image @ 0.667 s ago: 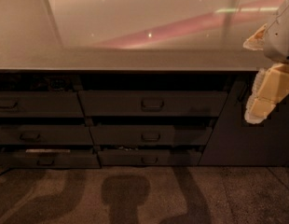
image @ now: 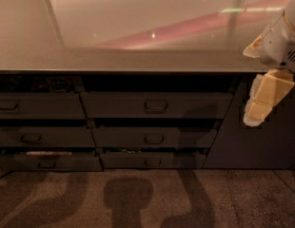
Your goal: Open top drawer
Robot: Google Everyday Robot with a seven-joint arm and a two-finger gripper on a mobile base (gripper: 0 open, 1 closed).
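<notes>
The top drawer (image: 185,106) is the wide dark front in the middle column, just below the counter edge, with a loop handle (image: 156,105) at its centre. A dark gap runs between its upper edge and the counter. My gripper (image: 260,102), pale yellow, hangs from the white arm (image: 280,42) at the right, in front of the plain cabinet panel. It sits to the right of the drawer's end, at about handle height, and holds nothing that I can see.
Two shallower drawers (image: 154,138) lie below the top one, and a narrower drawer column (image: 38,106) stands at the left. The grey counter top (image: 138,27) reflects light above. The speckled floor (image: 147,198) carries shadows of the robot.
My gripper has shifted slightly to the left and down. The drawers look the same as before.
</notes>
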